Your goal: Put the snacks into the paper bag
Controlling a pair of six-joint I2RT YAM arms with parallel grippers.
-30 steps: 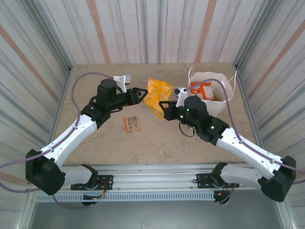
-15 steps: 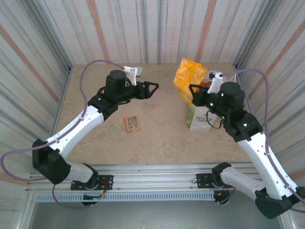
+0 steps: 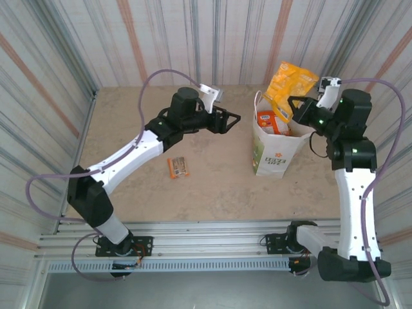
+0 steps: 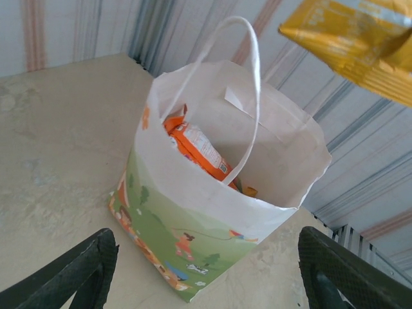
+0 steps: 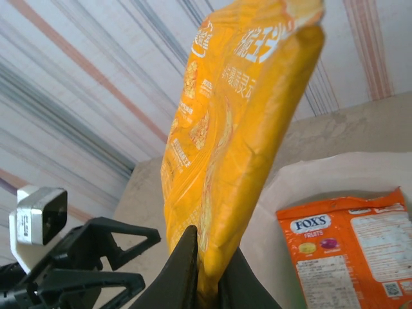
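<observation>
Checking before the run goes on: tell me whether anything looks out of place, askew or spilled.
One thing: a small orange snack bar lies alone on the table, apart from the white paper carrier bag, which stands upright. The shiny yellow packet hangs in the right gripper above the bag. Nothing looks spilled or torn.

Shiny yellow-orange foil packet (image 5: 238,129): deep yellow with pale lettering and printed snack pictures. White paper carrier bag (image 4: 212,212): plain white above, with a lower band of green landscape and small orange and red figures; white cord handles (image 4: 254,77). Orange "Fox's" packet (image 5: 341,251): dark logo with white letters and white text. Small flat orange bar (image 3: 178,167): dark markings. Surface (image 3: 219,187): mottled beige. Corrugated walls (image 3: 193,38): white with grey and salmon stripes. Left pincer (image 3: 232,120) and right pincer (image 5: 206,277): black.
</observation>
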